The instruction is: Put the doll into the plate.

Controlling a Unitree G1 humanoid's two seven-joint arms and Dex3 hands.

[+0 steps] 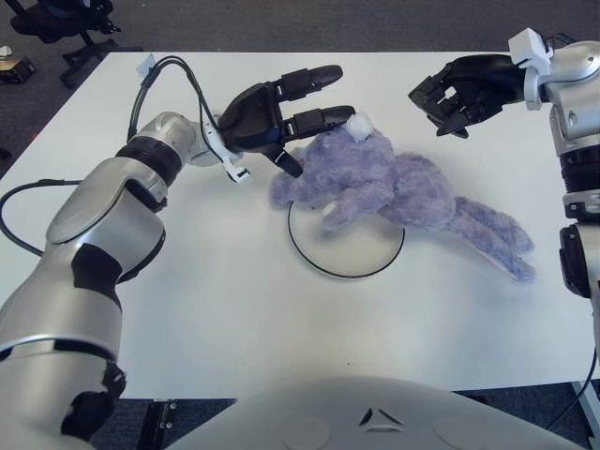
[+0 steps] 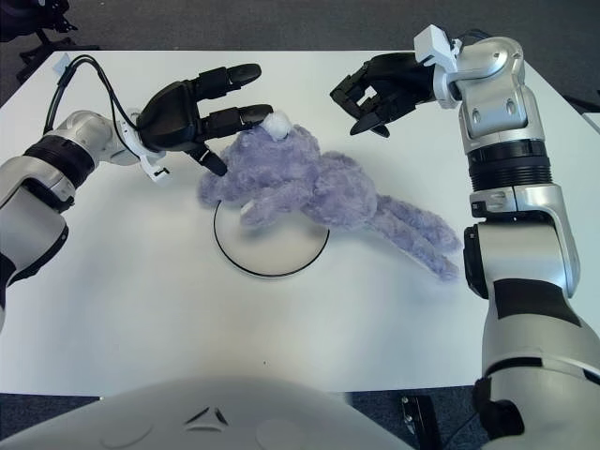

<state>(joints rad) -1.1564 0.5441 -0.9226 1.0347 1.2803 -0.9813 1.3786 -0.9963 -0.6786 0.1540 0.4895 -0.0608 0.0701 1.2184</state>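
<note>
Left hand (image 1: 286, 108), fingers spread and holding nothing, touches the purple plush doll's (image 1: 394, 192) rump (ears trail toward the table's right edge, off the plate (image 1: 323, 262)); right hand (image 1: 464, 92) hovers apart, loosely curled, empty.

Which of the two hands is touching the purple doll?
The left hand: its spread fingers lie against the doll at the tail end. The right hand shows beyond the doll, apart from it, fingers curled on nothing.

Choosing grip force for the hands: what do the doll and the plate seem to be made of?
The doll looks like soft plush: fuzzy lilac pile, limp floppy ears, a white tuft for a tail. The plate looks rigid and smooth, white with a thin dark rim, perhaps ceramic or plastic; which one cannot be told. The left hand, fingers spread, is at the doll's tail end.
</note>
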